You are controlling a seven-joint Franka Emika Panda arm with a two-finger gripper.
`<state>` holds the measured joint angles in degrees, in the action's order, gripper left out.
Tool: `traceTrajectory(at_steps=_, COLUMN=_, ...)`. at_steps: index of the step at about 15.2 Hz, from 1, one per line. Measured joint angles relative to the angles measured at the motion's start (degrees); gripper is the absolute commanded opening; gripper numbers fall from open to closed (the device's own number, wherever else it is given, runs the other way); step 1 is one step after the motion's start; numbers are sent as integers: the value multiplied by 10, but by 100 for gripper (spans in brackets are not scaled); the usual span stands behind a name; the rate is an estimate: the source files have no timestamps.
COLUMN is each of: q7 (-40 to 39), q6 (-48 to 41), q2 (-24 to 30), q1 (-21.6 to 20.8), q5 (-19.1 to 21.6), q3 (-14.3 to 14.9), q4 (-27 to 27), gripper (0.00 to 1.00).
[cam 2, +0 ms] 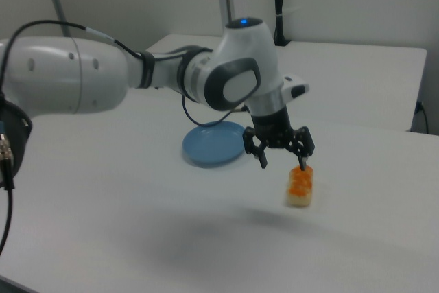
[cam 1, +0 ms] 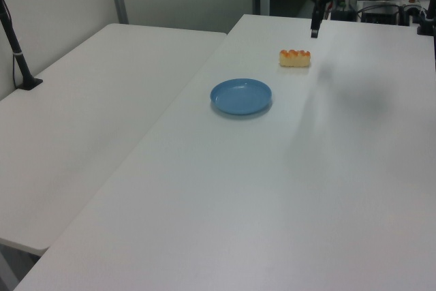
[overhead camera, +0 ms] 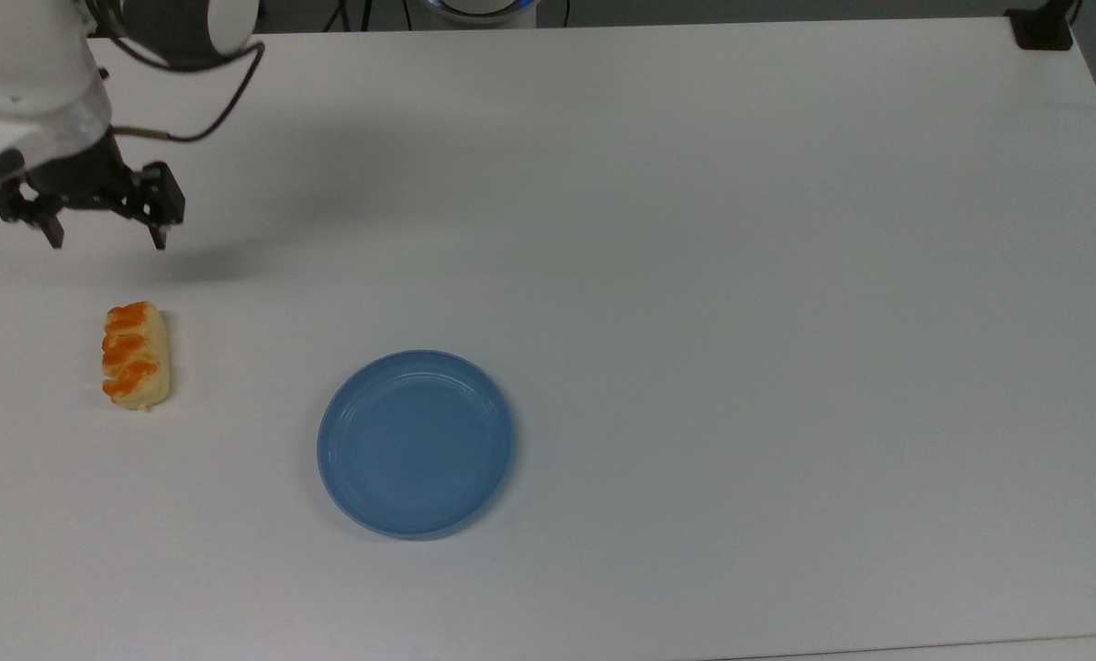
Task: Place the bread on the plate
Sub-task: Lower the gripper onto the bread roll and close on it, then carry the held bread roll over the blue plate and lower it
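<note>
The bread [overhead camera: 135, 355] lay on the white surface [overhead camera: 695, 275], well apart from the blue plate [overhead camera: 416, 442].
The claw [overhead camera: 106, 240] hung above the surface near the bread, fingers spread and holding nothing.

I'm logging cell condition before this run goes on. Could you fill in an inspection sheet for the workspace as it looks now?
Surface: white table, bare apart from the job's things; a second white table adjoins it on the left view's left.
Job's things: bread lying flat on the table, apart from the blue plate; nothing on the plate.
Clutter: nothing seen.
End effector: open, holding nothing, hanging above the table near the bread, not touching it.
Cables: a black cable loops along the arm's wrist; more cables lie beyond the table's far edge in the left view.
Surroundings: a black post clamped to the second table; plain wall panels behind.
</note>
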<state>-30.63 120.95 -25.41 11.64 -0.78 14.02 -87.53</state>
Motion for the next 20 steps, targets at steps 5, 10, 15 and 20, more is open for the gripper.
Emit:
traceTrajectory(at_steps=5, q7=5, q6=77, q2=-51, q1=1, q5=84, q3=-2, q4=2, gripper=100)
traceTrajectory(at_steps=10, q7=41, q6=176, q2=-107, q1=1, q5=104, q3=-7, q4=3, gripper=76)
traceTrajectory(at_steps=15, q7=41, q6=195, q2=-119, q1=1, q5=104, q3=-8, q4=11, gripper=44)
traceTrajectory(at_steps=20, q7=67, q6=85, q2=-67, q1=-7, q5=104, q3=-18, q4=40, gripper=44)
